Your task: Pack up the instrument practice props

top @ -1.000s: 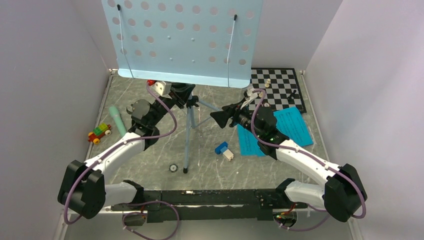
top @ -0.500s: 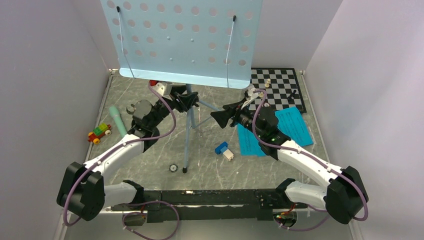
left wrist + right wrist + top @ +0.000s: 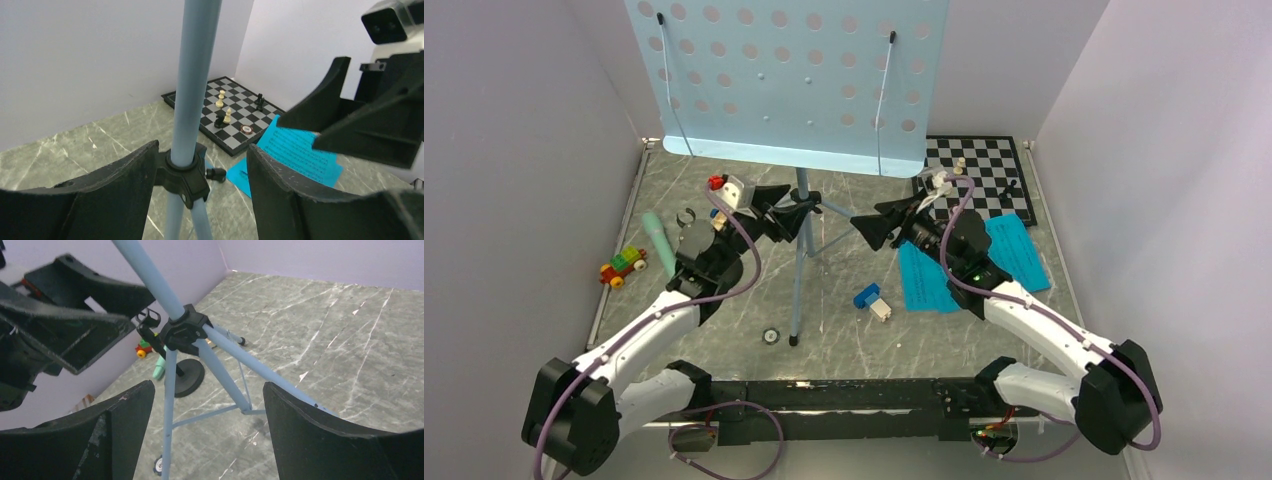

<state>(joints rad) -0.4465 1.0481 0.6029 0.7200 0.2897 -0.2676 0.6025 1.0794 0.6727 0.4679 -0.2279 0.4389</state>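
The pale-blue music stand stands mid-table, its perforated desk [image 3: 794,80] high at the back and its pole [image 3: 800,270] running down to the tripod legs. My left gripper [image 3: 786,212] [image 3: 202,150] is open, its jaws on either side of the pole's black hub [image 3: 186,175]. My right gripper [image 3: 872,226] [image 3: 207,387] is open and empty, facing the hub [image 3: 184,332] from the right. Cyan sheet-music pages [image 3: 1014,255] lie under the right arm. The mint microphone [image 3: 660,243] lies at the left. The black mic stand's round base [image 3: 187,377] shows behind the tripod.
A chessboard [image 3: 984,175] with a few pieces sits at the back right. A toy car [image 3: 622,266] lies by the left wall, a blue-white block [image 3: 873,300] right of the pole, and a small disc [image 3: 771,336] by the front tripod foot. Walls close three sides.
My left gripper has opened off the stand's hub and its arm has drawn back and left a little. The right gripper has shifted slightly toward the back.
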